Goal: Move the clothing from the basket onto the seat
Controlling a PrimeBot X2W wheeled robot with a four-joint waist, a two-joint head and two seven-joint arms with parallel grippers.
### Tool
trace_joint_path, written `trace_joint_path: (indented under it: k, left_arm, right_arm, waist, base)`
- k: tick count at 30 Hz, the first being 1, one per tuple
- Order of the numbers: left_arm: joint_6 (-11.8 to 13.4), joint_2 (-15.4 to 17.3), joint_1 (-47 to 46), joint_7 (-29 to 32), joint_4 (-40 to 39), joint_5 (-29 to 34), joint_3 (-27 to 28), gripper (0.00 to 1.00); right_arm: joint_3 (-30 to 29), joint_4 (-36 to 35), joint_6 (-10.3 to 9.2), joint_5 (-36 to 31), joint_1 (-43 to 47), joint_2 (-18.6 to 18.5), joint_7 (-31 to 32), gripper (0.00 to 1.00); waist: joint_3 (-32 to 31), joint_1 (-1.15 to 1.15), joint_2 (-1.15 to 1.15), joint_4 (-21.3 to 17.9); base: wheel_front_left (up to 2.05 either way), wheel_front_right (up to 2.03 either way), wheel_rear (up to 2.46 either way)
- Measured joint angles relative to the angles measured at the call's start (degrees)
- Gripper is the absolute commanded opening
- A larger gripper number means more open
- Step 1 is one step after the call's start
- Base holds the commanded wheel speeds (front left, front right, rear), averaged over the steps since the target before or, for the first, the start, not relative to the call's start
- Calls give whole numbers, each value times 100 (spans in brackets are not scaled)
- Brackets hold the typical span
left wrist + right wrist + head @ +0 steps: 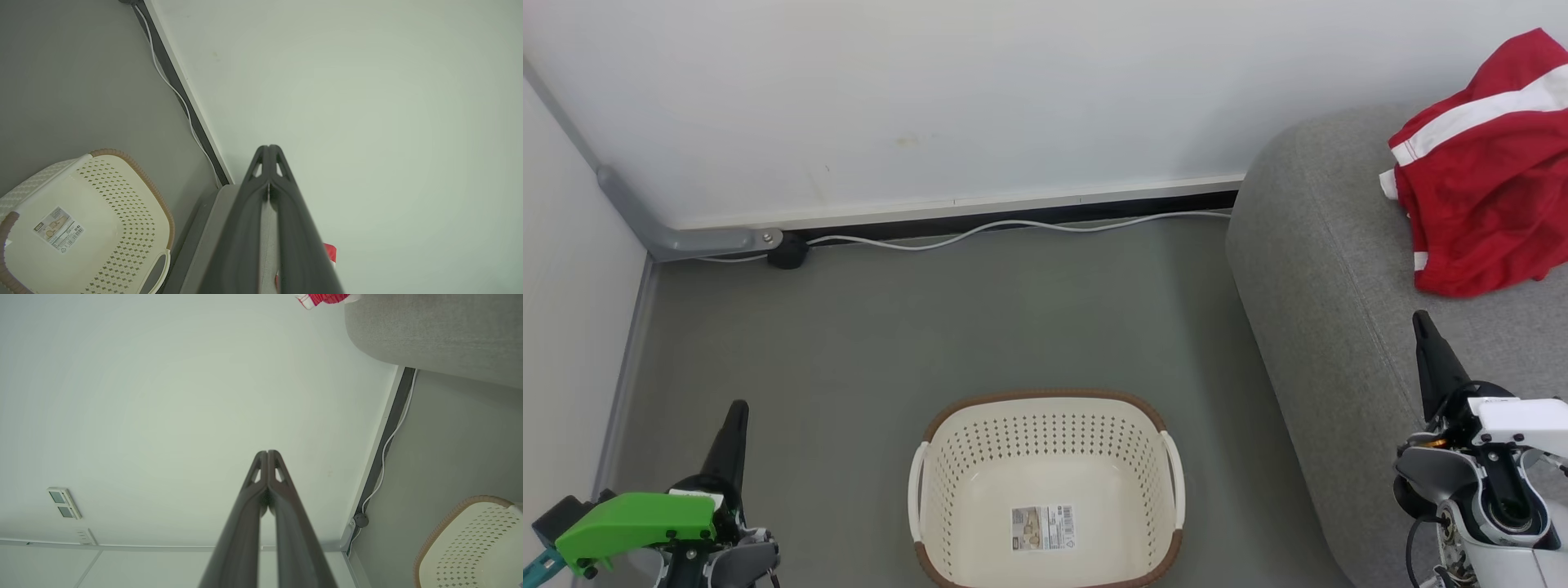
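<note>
Both claws sit nearest us: left gripper (738, 412) low left over the floor (890, 327), right gripper (1423, 322) low right. Each has its fingers pressed together, holding nothing. Grey sofa (1323, 269) runs down the right side, behind the right gripper. Laundry basket (1045, 396) stands on the floor between the two grippers, bare apart from its sticker (1042, 527). Red white-striped garments (1478, 204) lie bunched on the sofa, well apart from the basket. We judge the transfer not yet done. Next move needs a pick, not parking.

Home-like rm: grey sofa (1323, 269), laundry basket (1045, 441), skirting cable (1013, 224).
</note>
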Motion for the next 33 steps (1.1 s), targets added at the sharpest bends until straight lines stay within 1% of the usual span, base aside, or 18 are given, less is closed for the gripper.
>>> trace_joint_path:
  k: [4,7,33]
  left_arm:
    - [-60,-44,-16,65,44,-268,74,0]
    - [-62,-58,-24,93,70,-327,112,0]
    - [-68,-66,-55,93,121,-328,124,0]
  right_arm:
    - [-83,-40,1,277,3,23,71,0]
    - [-124,-53,16,444,4,35,88,0]
    - [-118,-100,19,444,34,42,87,0]
  waist:
    - [-8,0,0,6]
    - [-11,0,0,8]
    - [-11,0,0,9]
  base:
    - [0,0,0]
    - [0,0,0]
    - [0,0,0]
